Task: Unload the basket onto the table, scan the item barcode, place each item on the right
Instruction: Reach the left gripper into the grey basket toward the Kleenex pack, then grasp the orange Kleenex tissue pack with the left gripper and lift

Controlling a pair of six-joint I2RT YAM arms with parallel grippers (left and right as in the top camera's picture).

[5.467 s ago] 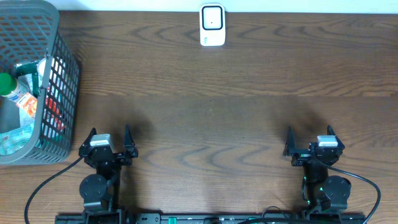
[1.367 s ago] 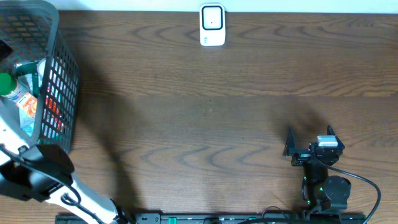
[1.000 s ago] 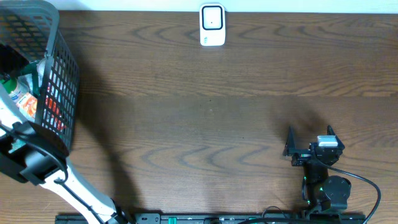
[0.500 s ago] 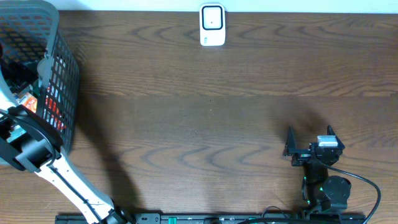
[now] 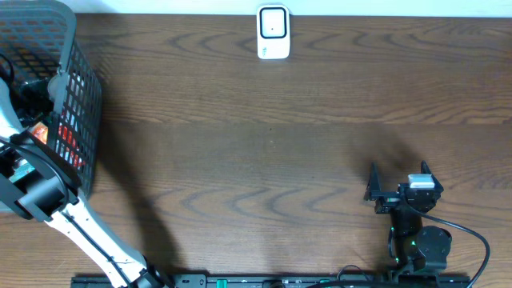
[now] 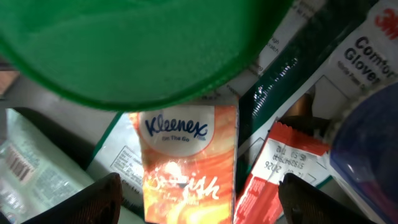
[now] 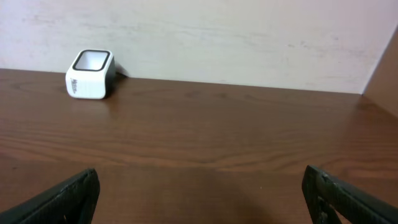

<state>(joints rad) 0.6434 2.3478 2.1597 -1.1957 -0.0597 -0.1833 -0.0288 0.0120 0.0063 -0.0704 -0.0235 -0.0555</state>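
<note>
Two sets of fingers stand apart: left fingers (image 6: pixel 93 202) inside the crowded basket (image 5: pixel 80 104) over a Kleenex pack (image 6: pixel 189 168), right fingers (image 7: pixel 68 196) facing open bench (image 5: pixel 264 160).

We're looking at a mock shop checkout set up as a robot test bench: a bare wood-grain table (image 5: pixel 264 144) against a plain pale wall (image 7: pixel 249 31), a white barcode scanner (image 5: pixel 273 32) at the far edge, and a grey mesh shopping basket (image 5: pixel 80 104) stuffed with packaged goods. There's a Kleenex pack (image 6: pixel 189 162) and a pack of gloves (image 6: pixel 367 56). A cabled robot arm (image 5: pixel 416 240) sits bolted along the near edge.
</note>
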